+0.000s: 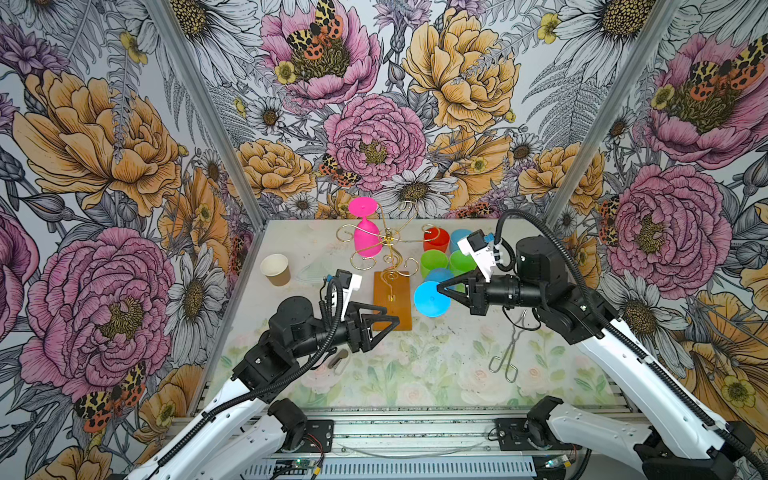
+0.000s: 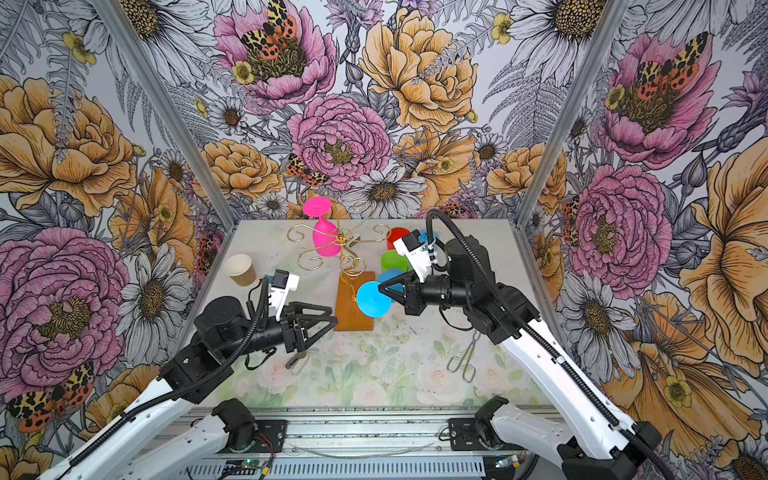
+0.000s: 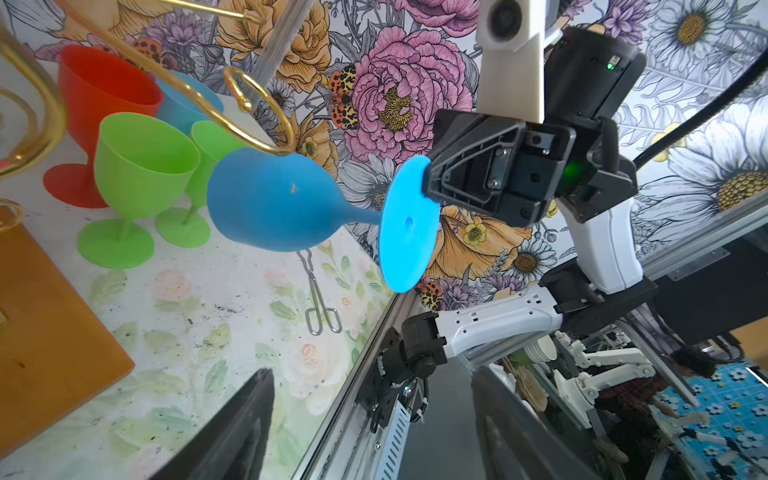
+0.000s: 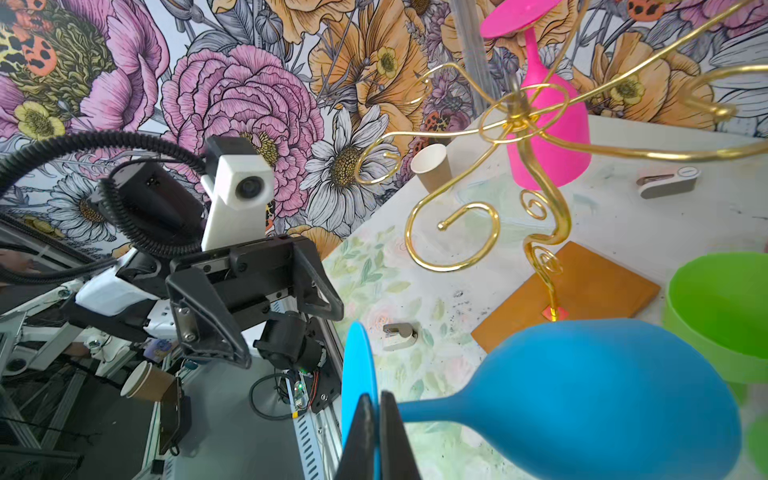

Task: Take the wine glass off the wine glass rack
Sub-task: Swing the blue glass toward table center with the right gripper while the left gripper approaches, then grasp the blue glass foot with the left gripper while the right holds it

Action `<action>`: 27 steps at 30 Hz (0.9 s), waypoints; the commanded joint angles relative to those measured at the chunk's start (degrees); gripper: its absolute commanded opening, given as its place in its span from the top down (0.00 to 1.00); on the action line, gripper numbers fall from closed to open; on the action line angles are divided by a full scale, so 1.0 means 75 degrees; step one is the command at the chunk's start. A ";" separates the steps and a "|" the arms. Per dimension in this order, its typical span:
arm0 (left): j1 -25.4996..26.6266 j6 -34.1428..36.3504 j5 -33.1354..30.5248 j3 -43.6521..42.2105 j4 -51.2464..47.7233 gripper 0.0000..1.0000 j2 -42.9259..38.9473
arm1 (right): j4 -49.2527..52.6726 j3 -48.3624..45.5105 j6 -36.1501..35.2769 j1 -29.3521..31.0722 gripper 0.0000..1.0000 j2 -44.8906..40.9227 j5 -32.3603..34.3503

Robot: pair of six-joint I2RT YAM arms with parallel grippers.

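My right gripper [image 4: 379, 436] is shut on the flat round foot of a blue wine glass [image 4: 602, 395], which lies on its side in the air. In both top views the blue wine glass [image 1: 432, 298] [image 2: 373, 299] hangs just right of the wine glass rack [image 1: 388, 241] and its wooden base [image 1: 392, 301]. A pink wine glass [image 1: 365, 239] hangs upside down on a far rack arm. My left gripper [image 1: 390, 316] stands open and empty at the base's near left edge, its fingers [image 3: 241, 428] wide apart.
Red [image 1: 436, 239], green [image 1: 433, 262] and blue glasses stand upright at the back right, behind the held glass. A paper cup [image 1: 275, 269] stands at the back left. Metal tongs [image 1: 509, 353] lie under the right arm. A small grey clip [image 1: 338, 359] lies under the left gripper.
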State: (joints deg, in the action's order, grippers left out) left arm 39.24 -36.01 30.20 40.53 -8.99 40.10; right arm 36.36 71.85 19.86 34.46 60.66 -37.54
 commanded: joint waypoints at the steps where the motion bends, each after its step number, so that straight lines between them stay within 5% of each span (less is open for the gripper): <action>1: 0.0110 -0.0542 -0.0030 -0.0219 0.1358 0.37 0.0312 | -0.0453 -0.0110 0.0187 0.0272 1.00 -0.0039 -0.0237; 17: 0.0479 -0.0589 0.0228 -0.0148 0.1924 0.47 0.0584 | -0.1890 -0.0335 0.0633 0.0538 1.00 0.0535 -0.0686; 27: 0.0486 -0.0706 0.0507 -0.0149 0.2160 0.77 0.0630 | -0.2024 -0.0488 0.0634 0.0475 1.00 0.0572 -0.0471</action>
State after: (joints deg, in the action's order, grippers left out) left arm 42.26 -41.04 31.59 39.62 4.58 45.10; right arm 23.31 68.79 24.58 38.22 64.75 -41.93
